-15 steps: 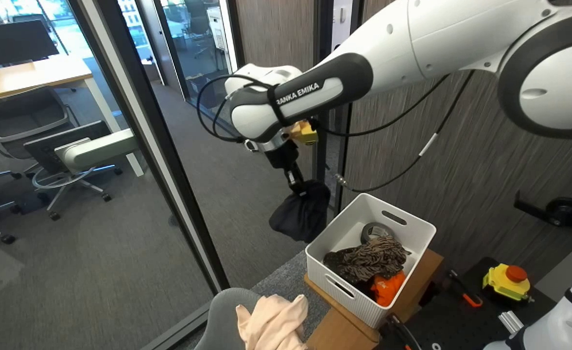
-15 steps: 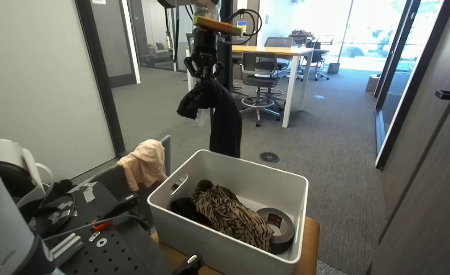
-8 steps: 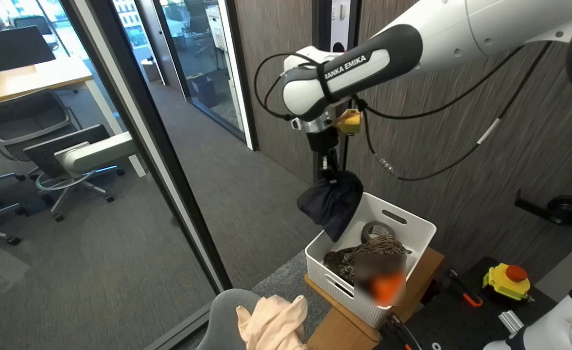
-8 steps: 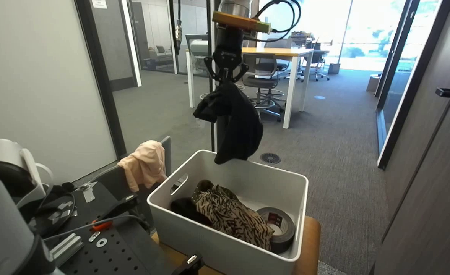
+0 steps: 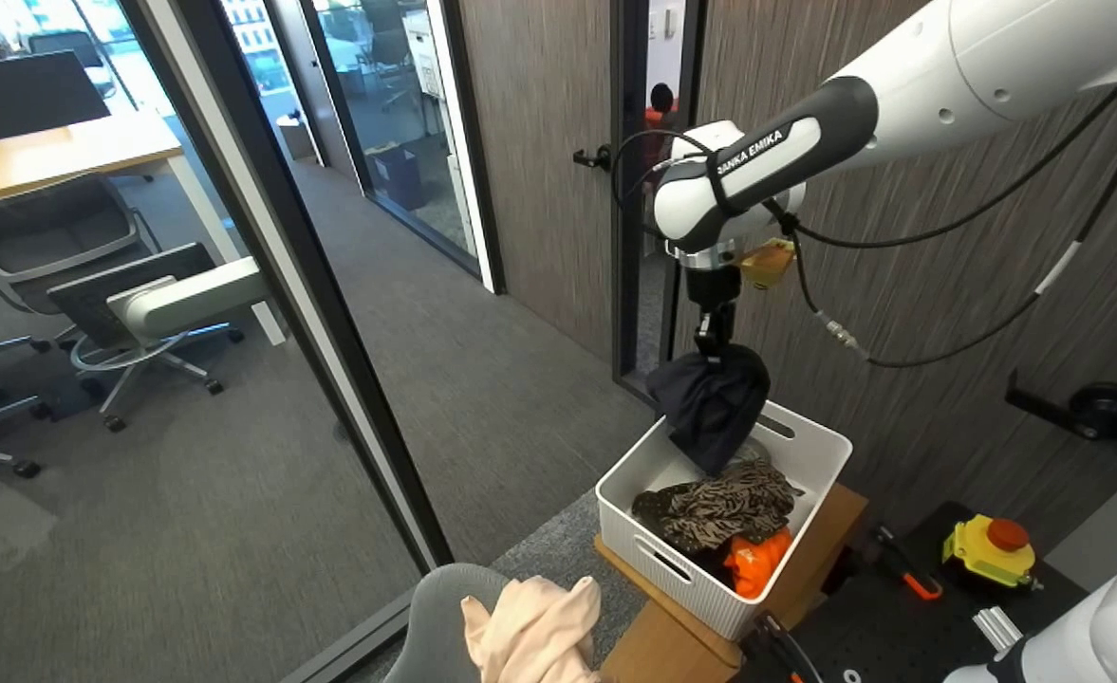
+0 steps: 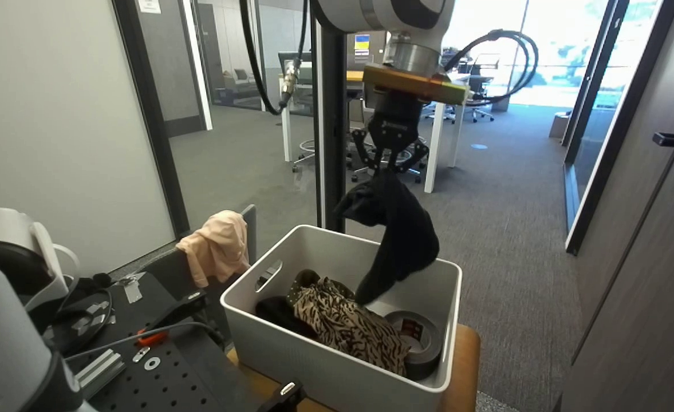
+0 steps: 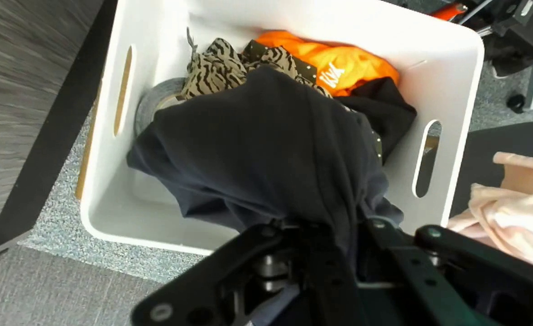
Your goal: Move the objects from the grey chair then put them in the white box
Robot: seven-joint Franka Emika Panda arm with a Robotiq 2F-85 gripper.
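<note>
Your gripper (image 6: 387, 170) was clamped on the dark cloth (image 6: 408, 240), which hung over the white box (image 5: 719, 605), its lower tip seemingly below the rim. You were, I judged, at the placing step: the next move called for a little lowering, then letting go with all the fabric inside the walls. The pale cloth (image 5: 534, 631) lay draped over the grey chair (image 5: 439, 621), likely your next load. You could read "RANKA EMIKA" on the arm (image 5: 847, 121) (a black strap (image 5: 716, 182) hid whatever came before); the white lettering (image 7: 331, 74) on the orange item (image 7: 359, 65) was unclear.
</note>
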